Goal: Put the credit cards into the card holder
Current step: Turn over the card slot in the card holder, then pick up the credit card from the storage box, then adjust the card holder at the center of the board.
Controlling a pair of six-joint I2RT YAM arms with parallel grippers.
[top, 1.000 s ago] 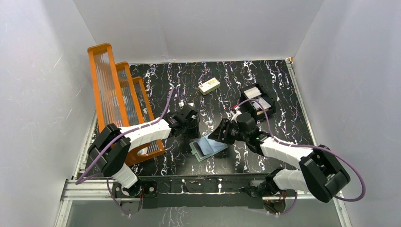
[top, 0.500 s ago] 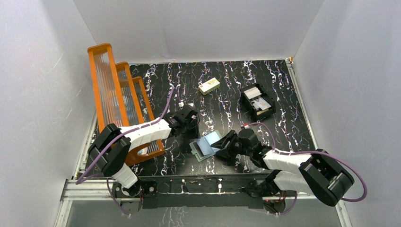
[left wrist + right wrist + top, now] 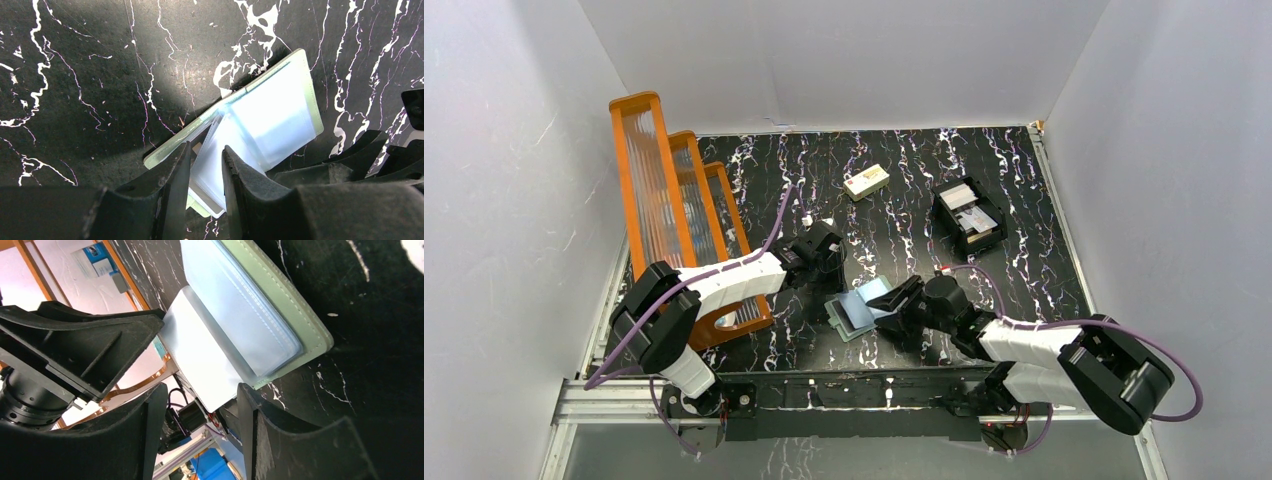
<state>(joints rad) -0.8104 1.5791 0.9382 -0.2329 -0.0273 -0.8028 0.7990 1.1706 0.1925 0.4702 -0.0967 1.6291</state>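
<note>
The card holder (image 3: 856, 312) lies open on the black marbled table, grey-green outside with pale blue shiny sleeves; it also shows in the left wrist view (image 3: 280, 115) and the right wrist view (image 3: 285, 310). A whitish sleeve leaf of the holder stands up, its free end between the spread fingers of my right gripper (image 3: 202, 387), which is open and low at the holder's right edge (image 3: 894, 305). My left gripper (image 3: 832, 264) hovers at the holder's far left corner. Its fingers stand a little apart over a clear sleeve leaf (image 3: 205, 147). Pale cards lie in the black tray (image 3: 969, 215).
A cream block (image 3: 865, 181) lies at the back middle. An orange stepped rack (image 3: 674, 210) stands along the left side, next to my left arm. White walls close in the table on three sides.
My right gripper has dropped from above the holder's right side toward the near edge and now sits low against the holder. The left arm has not moved.
</note>
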